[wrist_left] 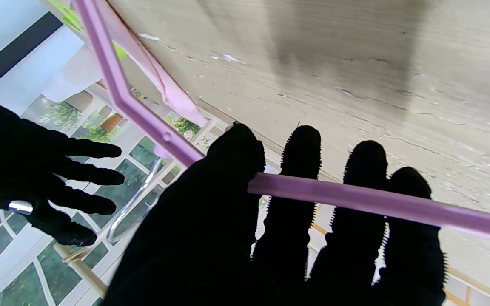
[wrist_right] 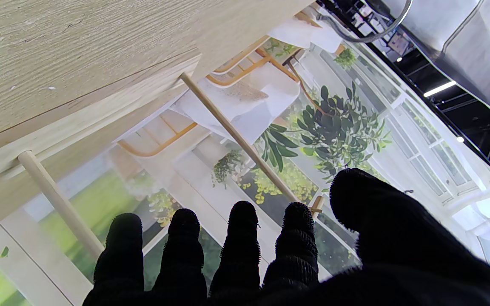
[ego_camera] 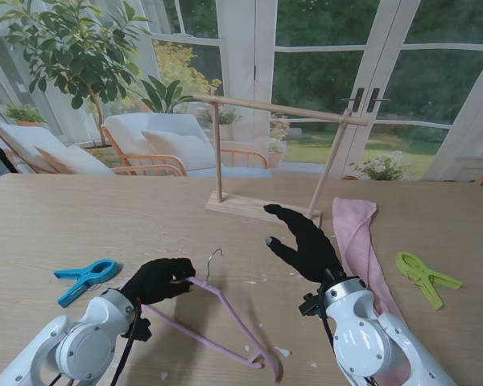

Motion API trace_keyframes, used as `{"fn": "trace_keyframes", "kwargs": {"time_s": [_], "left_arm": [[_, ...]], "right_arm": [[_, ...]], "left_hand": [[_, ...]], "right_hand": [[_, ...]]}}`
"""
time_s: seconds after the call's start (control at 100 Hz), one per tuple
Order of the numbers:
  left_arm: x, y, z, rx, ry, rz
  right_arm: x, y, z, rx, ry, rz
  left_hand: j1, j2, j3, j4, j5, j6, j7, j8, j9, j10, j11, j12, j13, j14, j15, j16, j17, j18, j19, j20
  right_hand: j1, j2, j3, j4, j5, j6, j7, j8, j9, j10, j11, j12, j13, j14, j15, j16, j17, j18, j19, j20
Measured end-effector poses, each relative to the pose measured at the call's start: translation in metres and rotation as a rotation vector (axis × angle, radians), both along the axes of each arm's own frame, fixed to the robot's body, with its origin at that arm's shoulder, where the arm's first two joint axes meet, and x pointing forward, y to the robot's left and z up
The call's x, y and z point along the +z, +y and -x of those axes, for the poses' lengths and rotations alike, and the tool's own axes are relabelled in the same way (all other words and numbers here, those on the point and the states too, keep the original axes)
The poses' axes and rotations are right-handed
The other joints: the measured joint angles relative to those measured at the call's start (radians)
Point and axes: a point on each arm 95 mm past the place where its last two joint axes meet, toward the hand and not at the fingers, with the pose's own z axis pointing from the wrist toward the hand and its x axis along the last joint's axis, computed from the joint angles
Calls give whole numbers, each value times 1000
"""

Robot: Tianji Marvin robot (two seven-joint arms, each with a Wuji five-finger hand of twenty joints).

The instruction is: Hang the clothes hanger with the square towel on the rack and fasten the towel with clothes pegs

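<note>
Currently the left hand [ego_camera: 159, 279] is gripping the thin pink plastic clothes hanger [ego_camera: 229, 322] near its wire hook, the long bar running toward me and rightward along the table. Farther off, the wooden dowel rack [ego_camera: 275, 153] is standing closer to the right hand [ego_camera: 306, 241], which is hovering with fingers spread, holding nothing; the pink square towel [ego_camera: 361, 241] is lying just right of it.

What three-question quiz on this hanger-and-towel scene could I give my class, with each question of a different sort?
1. True or false: the pink towel is already on the hanger.
2. Which hand holds the hanger? A) left hand B) right hand
3. Fill in: the blue peg lies on the robot's ___ side; the green peg lies opposite.

Key: 1 false; 2 A; 3 left.
</note>
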Motion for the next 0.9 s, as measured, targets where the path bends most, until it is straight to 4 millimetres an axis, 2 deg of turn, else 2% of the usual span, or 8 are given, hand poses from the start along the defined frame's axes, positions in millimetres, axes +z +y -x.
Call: {"fn": "trace_keyframes", "kwargs": {"time_s": [0.14,0.28,0.4,0.46,0.58,0.69,0.74,0.9], "left_arm": [[5,-2,-2,-15,-3,59],[9,-3,-4,-29,-12,91],[14,-2,-6,-44,-13,134],[16,-2,-7,-51,-22,141],[20,-3,-9,-50,-40,161],[23,-3,-11,-42,-53,177],[24,-4,-11,-37,-57,189],[28,-5,-13,-25,-73,227]], "right_arm": [[0,0,0,-1,1,1],[0,1,0,-2,2,2],[0,1,1,-3,4,2],[0,1,1,-4,5,3],[0,2,1,-6,5,3],[0,2,1,-8,5,4],[0,2,1,-8,5,4],[0,2,1,-10,5,4]], "left_hand": [[1,1,-9,1,0,0,0,0,35,1,171,156,71,15,190,161,113,38,55,202],[0,1,2,1,1,0,0,-5,73,1,359,212,167,11,344,233,221,73,145,377],[-5,-1,25,1,2,14,11,-11,111,-9,495,251,262,-24,484,261,340,76,240,469],[-40,-3,47,1,5,23,35,-11,141,-20,547,270,313,-40,540,261,414,76,294,498],[-114,-26,104,1,-14,58,104,-1,206,-49,647,301,422,-86,652,260,606,76,438,481],[-239,-66,191,-1,-26,90,210,70,259,-108,718,316,520,-137,728,245,773,65,536,333],[-292,-76,237,-5,-26,100,238,124,273,-123,730,324,545,-147,743,244,798,57,560,295],[-467,-85,351,-15,9,80,272,332,303,-156,747,353,572,-162,760,244,814,34,583,301]], "right_hand": [[0,0,0,0,0,0,0,0,0,0,0,0,0,0,0,0,0,0,0,0],[0,0,0,0,0,0,0,0,0,0,0,0,0,0,0,0,2,0,2,0],[0,0,0,0,0,0,0,0,0,0,1,0,0,0,0,0,4,0,3,0],[0,0,0,0,0,0,0,0,0,0,1,0,0,0,0,0,11,0,6,0],[0,0,0,0,0,0,0,0,0,0,1,0,0,0,0,0,12,0,13,0],[0,0,0,0,0,0,0,0,0,0,1,0,0,0,2,0,12,0,15,0],[0,0,0,0,0,0,0,0,0,0,1,0,0,0,2,0,13,0,16,0],[0,0,0,0,0,0,0,0,0,0,1,0,0,0,9,0,13,0,16,0]]}}
